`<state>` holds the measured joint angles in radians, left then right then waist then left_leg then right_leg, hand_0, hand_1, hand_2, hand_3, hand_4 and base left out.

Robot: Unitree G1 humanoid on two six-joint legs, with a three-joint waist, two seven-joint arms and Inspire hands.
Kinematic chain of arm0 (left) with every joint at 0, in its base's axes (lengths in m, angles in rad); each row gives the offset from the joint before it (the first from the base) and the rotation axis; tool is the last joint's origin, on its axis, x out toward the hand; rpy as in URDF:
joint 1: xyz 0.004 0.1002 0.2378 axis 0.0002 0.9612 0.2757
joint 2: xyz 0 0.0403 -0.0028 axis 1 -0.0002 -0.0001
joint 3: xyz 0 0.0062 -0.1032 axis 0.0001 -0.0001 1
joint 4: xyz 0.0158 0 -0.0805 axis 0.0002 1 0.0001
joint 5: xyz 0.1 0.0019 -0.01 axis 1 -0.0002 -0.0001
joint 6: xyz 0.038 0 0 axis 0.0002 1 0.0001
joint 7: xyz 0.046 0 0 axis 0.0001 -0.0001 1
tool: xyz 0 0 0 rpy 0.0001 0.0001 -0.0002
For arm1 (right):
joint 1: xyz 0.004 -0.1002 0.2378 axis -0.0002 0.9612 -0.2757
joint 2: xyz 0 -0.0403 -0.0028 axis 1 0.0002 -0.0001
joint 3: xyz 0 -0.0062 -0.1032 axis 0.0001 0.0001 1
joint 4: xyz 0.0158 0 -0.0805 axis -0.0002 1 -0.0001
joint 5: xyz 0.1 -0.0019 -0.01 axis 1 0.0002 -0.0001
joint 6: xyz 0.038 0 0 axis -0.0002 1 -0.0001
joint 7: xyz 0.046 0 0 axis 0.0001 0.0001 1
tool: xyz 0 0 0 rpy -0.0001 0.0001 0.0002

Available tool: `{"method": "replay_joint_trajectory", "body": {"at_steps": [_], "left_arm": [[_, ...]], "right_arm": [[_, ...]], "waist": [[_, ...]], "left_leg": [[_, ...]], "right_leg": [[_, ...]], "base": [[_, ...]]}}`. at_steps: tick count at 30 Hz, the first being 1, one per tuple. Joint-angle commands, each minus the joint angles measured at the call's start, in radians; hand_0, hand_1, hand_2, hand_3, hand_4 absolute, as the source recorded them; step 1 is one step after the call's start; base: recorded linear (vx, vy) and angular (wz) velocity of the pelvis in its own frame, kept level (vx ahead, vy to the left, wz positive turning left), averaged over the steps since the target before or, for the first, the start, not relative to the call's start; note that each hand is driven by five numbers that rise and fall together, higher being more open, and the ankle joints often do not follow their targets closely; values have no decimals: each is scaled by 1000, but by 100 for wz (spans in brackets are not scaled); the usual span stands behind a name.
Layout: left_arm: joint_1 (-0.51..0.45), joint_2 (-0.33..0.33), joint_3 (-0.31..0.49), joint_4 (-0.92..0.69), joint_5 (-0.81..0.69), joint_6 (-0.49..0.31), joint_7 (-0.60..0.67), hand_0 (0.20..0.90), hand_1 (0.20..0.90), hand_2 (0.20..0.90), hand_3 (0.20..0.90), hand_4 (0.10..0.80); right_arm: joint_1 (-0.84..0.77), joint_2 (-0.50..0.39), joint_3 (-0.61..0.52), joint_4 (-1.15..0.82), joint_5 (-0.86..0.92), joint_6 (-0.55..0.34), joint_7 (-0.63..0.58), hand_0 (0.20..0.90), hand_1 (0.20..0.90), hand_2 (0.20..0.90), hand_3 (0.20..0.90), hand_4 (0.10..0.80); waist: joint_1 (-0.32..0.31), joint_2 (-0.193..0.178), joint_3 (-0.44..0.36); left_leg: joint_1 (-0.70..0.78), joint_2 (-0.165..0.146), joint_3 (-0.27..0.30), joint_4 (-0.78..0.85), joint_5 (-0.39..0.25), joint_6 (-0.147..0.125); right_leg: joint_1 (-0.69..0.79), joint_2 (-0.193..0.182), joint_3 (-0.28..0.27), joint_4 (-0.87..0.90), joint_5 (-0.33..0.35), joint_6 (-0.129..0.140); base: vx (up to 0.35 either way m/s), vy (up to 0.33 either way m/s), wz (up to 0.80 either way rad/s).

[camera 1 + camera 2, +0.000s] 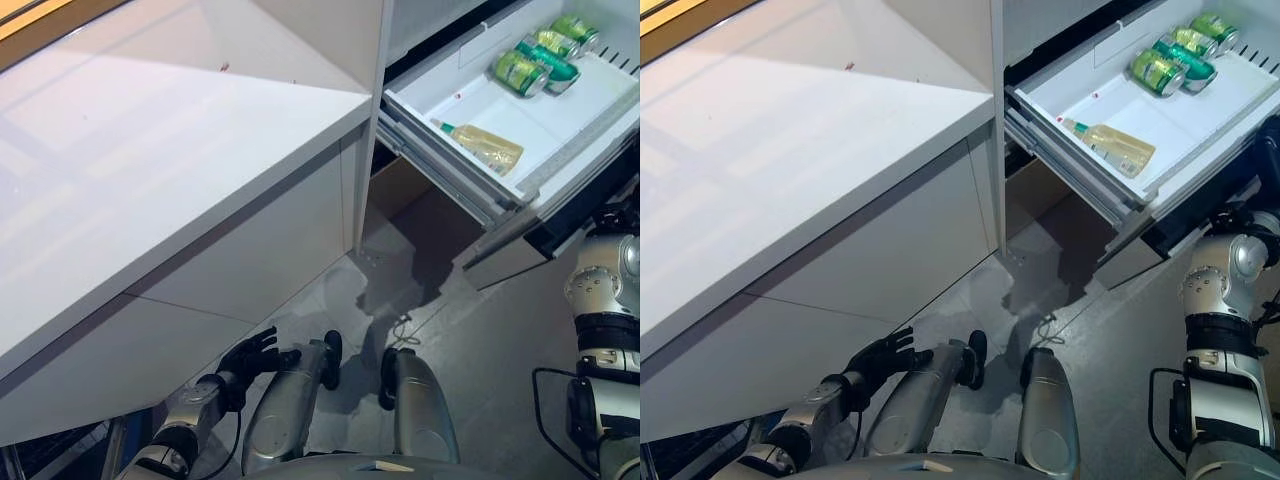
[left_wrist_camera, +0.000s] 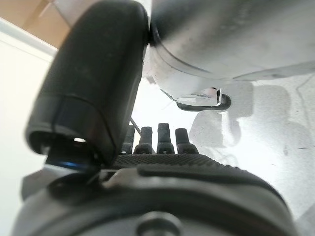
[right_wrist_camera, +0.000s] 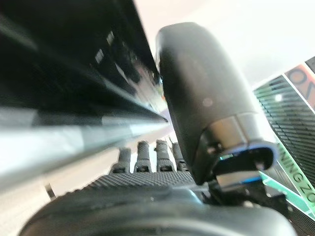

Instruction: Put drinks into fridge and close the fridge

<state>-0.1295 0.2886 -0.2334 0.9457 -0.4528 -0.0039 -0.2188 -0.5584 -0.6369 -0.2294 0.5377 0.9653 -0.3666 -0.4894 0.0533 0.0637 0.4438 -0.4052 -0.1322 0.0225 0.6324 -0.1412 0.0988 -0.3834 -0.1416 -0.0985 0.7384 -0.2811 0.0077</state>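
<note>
While fridge drawer point(image 1: 560, 120) stood pulled out, drinks lay inside: four green cans point(image 1: 540, 55) at far end, pale bottle point(image 1: 485, 148) on its side nearer front. White tabletop point(image 1: 150, 150) beside fridge carried no drink. Loading judged done; closing left. Left hand point(image 1: 250, 355) hung low, fingers relaxed, empty. Right hand point(image 3: 147, 157) sat by drawer front, fingers straight, gripping nothing

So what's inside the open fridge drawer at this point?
The drawer holds four green cans grouped at its far end and one clear bottle of pale drink lying on its side nearer the front. The compartment beneath the drawer is hidden.
</note>
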Motion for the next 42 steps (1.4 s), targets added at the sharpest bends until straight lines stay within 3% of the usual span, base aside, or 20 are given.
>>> {"method": "replay_joint_trajectory", "body": {"at_steps": [1,5,15,17,19,20,22,25,27,30,31,33,37,42], "left_arm": [[103,22,-18,39,20,24,62,900,900,900,900,800],[122,29,2,43,17,11,43,900,900,900,900,800],[151,44,11,17,21,-19,18,900,900,900,900,800],[153,50,10,12,17,-17,19,900,900,900,900,800],[157,70,23,15,21,-12,8,900,900,900,900,800],[157,74,26,15,13,-10,9,900,900,900,900,800],[174,112,58,9,26,3,-6,900,900,900,900,800],[198,133,84,21,35,12,1,900,900,900,900,800],[216,135,109,49,62,20,3,900,900,900,900,800],[230,126,120,86,81,16,4,900,900,900,900,800],[240,111,126,98,96,15,12,900,900,900,900,800],[248,78,140,123,90,20,25,900,900,900,900,800],[259,37,190,150,87,-3,15,900,900,900,900,800],[251,22,212,165,117,-21,3,900,900,900,900,800]], "right_arm": [[-106,-31,65,-91,14,-5,235,900,900,900,900,800],[-118,-14,125,-133,70,41,451,900,900,900,900,800],[-198,-49,234,-166,50,156,649,900,900,900,900,800],[-227,-61,262,-150,41,245,707,900,900,900,900,800],[-275,-83,329,-115,84,469,842,900,900,900,900,800],[-283,-87,342,-109,26,541,892,900,900,900,900,800],[-317,-177,454,-114,20,535,932,900,900,900,900,800],[-357,-229,467,-126,79,446,884,900,900,900,900,800],[-384,-218,409,-141,68,304,701,900,900,900,900,800],[-388,-205,326,-195,42,210,489,900,900,900,900,800],[-377,-193,270,-234,-26,131,376,900,900,900,900,800],[-288,-168,170,-413,-299,96,194,900,900,900,900,800],[-82,-177,50,-580,-535,72,91,900,900,900,900,800],[196,-127,-99,-596,-516,-37,32,900,900,900,900,800]], "waist": [[45,-17,-38],[62,-19,-29],[122,-39,-43],[136,-43,-50],[161,-55,-65],[165,-57,-68],[184,-79,-90],[188,-104,-119],[187,-119,-149],[177,-122,-180],[168,-123,-195],[134,-118,-236],[78,-113,-271],[11,-116,-310]], "left_leg": [[64,-23,-20,26,-161,37],[66,-24,-35,7,-141,30],[111,-26,-91,-90,-90,8],[131,-26,-105,-124,-77,4],[161,-22,-124,-176,-53,-5],[167,-21,-127,-184,-49,-6],[201,-5,-145,-248,-21,-17],[250,8,-162,-309,-6,-26],[295,12,-174,-355,-1,-30],[327,18,-173,-393,5,-30],[343,19,-169,-406,1,-28],[367,25,-147,-447,14,-29],[401,32,-102,-491,19,-30],[425,48,-42,-533,20,-36]], "right_leg": [[30,19,-38,16,-7,-71],[32,19,-48,15,-5,-73],[88,11,-87,-32,7,-59],[112,10,-98,-57,12,-53],[148,7,-116,-97,21,-43],[155,7,-119,-104,23,-41],[202,11,-139,-176,47,-24],[256,22,-146,-257,70,-6],[301,30,-141,-324,93,10],[332,39,-131,-381,121,22],[346,43,-121,-404,124,27],[362,53,-103,-472,149,33],[376,59,-75,-530,172,43],[383,79,-37,-588,188,47]], "base": [[26,39,11],[2,16,-1],[20,1,13],[51,-10,31],[62,-35,25],[54,-60,30],[67,-79,24],[81,-45,7],[105,-12,16],[61,27,-2],[46,59,-9],[31,99,-8],[5,71,-26],[-36,10,-34]]}}
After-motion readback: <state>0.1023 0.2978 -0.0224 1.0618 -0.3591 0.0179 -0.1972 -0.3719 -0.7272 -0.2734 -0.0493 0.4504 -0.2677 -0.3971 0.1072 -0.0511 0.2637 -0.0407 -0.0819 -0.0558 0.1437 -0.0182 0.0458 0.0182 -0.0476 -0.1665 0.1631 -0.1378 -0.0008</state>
